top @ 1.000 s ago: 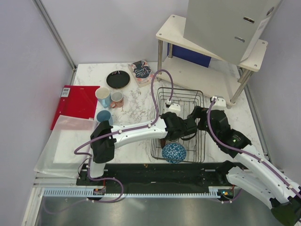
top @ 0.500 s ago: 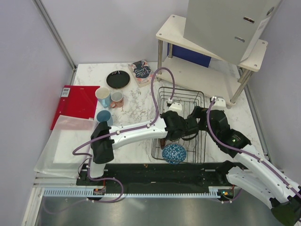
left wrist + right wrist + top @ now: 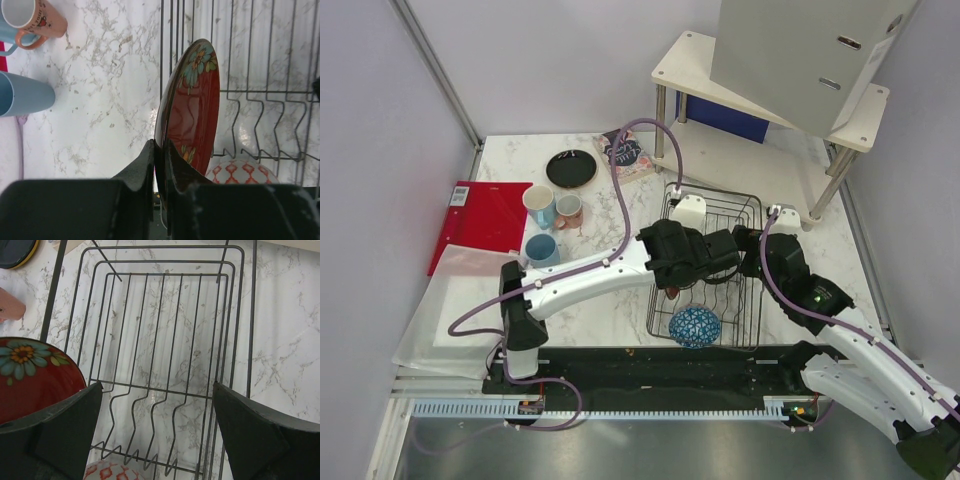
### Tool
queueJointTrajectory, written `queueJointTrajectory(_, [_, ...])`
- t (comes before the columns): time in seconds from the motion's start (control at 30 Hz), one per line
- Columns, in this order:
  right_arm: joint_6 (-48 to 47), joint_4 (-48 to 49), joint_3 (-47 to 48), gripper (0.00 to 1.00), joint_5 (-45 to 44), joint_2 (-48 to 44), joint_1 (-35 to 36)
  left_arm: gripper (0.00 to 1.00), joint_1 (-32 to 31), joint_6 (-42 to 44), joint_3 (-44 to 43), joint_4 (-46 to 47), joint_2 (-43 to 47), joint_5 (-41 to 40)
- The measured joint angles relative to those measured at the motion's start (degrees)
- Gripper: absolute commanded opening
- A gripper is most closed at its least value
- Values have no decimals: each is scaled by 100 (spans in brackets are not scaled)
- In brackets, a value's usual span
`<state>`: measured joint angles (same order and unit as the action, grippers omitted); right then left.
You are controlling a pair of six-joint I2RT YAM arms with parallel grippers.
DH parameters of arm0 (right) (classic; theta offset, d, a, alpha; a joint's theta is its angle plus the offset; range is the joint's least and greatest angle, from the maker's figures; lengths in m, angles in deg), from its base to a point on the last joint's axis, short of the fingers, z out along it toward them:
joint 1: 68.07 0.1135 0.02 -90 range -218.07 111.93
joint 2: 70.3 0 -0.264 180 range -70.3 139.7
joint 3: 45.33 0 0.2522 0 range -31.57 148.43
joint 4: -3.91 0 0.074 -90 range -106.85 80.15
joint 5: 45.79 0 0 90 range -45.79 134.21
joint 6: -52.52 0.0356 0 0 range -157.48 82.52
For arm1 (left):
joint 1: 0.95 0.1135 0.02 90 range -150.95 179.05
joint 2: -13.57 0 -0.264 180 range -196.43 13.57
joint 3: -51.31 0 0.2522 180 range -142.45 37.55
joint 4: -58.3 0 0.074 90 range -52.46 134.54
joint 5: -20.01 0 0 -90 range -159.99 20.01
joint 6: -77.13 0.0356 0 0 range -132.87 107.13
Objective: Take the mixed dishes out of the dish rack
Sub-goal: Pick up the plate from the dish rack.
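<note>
My left gripper (image 3: 160, 146) is shut on the rim of a dark red-brown plate (image 3: 192, 110) with painted flowers, held on edge over the left side of the dish rack (image 3: 265, 92). From above, the left gripper (image 3: 695, 262) hides most of that plate. A blue-and-white patterned bowl (image 3: 695, 326) stands on edge at the rack's near end, its red-and-white side (image 3: 242, 172) showing. My right gripper (image 3: 157, 390) stands open over the rack (image 3: 165, 275), nothing between its fingers, with the plate (image 3: 35, 370) just to its left.
On the marble left of the rack stand two light-blue cups (image 3: 539, 205) (image 3: 541, 247) and a salmon-pink mug (image 3: 568, 210). A black plate (image 3: 571, 168) and a booklet (image 3: 630, 150) lie behind them. A red folder (image 3: 480, 215) lies far left. A white shelf (image 3: 760, 150) stands behind the rack.
My left gripper has risen with the red-brown plate in it. The right arm has stayed put.
</note>
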<state>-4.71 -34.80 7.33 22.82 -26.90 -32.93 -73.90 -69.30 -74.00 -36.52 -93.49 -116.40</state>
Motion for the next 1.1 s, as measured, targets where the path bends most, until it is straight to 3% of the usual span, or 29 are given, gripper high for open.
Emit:
queueJointTrajectory(0.33, [-4, -28, 9, 98, -20, -149, 0, 2, 170, 289, -289, 240, 601, -238])
queueJointTrajectory(0.43, [7, -35, 37, 98, -238, -297, 0, 2, 566, 588, 223, 874, 1217, 57])
queueJointTrajectory(0.6, [17, 96, 35, 98, -321, -774, -4, 2, 2175, 1399, 2988, 2975, 3602, 1416])
queueJointTrajectory(0.73, [50, 361, 59, 98, 264, -911, -7, 2, 2859, 1720, 4839, 4363, 5274, 2905])
queueJointTrajectory(0.9, [254, 804, 59, 97, 1180, -684, -7, 2, 2883, 1869, 5567, 5617, 5755, 4538])
queueJointTrajectory(1.1, [592, 1300, 59, 96, 2013, -422, -15, 2, 2887, 1873, 5853, 6365, 5781, 5390])
